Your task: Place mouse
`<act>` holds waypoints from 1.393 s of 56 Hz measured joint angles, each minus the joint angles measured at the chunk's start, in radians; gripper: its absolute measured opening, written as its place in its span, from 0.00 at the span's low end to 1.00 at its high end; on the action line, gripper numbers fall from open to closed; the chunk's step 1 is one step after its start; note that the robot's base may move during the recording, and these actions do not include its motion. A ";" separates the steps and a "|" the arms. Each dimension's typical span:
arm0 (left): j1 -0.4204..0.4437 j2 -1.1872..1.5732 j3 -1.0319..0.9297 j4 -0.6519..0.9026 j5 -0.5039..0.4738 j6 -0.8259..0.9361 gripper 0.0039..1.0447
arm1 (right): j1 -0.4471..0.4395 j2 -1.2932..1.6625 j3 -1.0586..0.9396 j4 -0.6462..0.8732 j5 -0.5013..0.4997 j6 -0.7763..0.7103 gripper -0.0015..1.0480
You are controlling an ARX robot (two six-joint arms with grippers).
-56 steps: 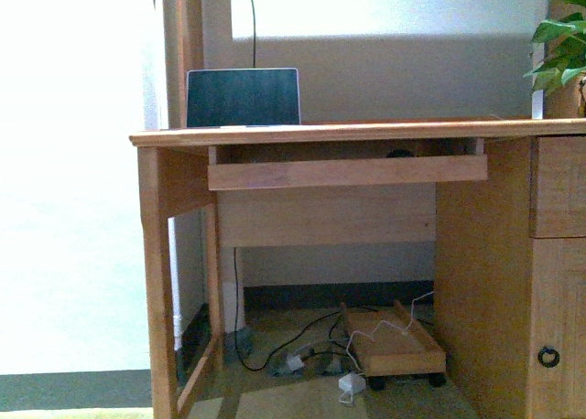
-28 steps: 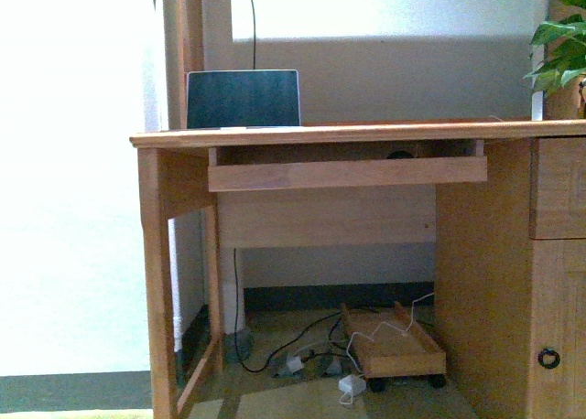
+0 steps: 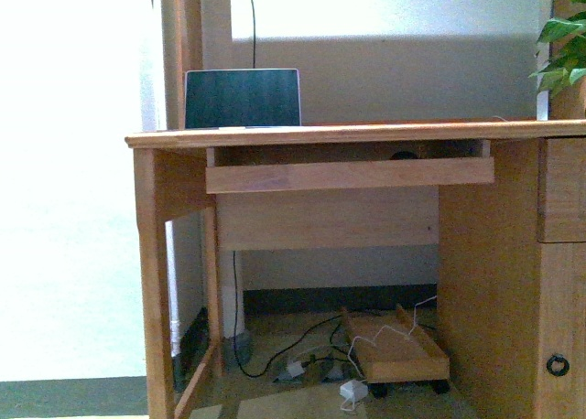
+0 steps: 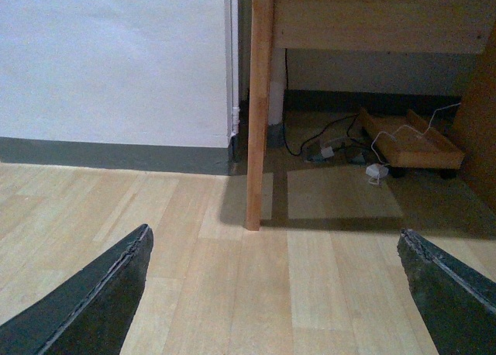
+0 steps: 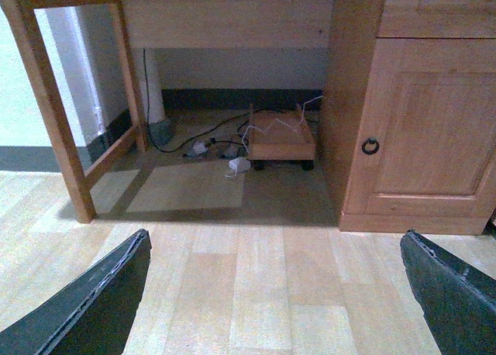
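The counter [image 3: 348, 133] is looming slightly larger than a second ago, suggesting the robot is approaching, while the left end effector [image 4: 273, 235] and right end effector [image 5: 273, 236] are hanging released and empty, and the mouse [image 3: 403, 155] is sitting on the pull-out tray [image 3: 348, 174].

1. The mouse [image 3: 401, 155], right of centre in the front view, is only a dark sliver above the tray rail [image 3: 348, 174]; its pose cannot be told.
2. The plant [image 3: 560, 53], upper right, is cut by the frame edge.
3. The laptop [image 3: 243, 98] base hides behind the desktop [image 3: 366, 132].
4. Of the left gripper [image 4: 273, 233] and right gripper [image 5: 275, 233] only finger ends show.
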State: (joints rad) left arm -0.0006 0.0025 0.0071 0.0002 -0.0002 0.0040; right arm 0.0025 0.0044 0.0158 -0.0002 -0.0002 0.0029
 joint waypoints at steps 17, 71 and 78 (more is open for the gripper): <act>0.000 0.000 0.000 0.000 0.000 0.000 0.93 | 0.000 0.000 0.000 0.000 0.000 0.000 0.93; 0.000 0.000 0.000 -0.001 0.000 0.000 0.93 | 0.000 0.000 0.000 0.000 0.000 -0.001 0.93; 0.000 0.000 0.000 -0.001 0.000 0.000 0.93 | 0.000 0.000 0.000 0.000 0.000 0.000 0.93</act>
State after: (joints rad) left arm -0.0006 0.0025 0.0067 -0.0006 -0.0006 0.0040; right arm 0.0021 0.0044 0.0158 -0.0006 -0.0002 0.0025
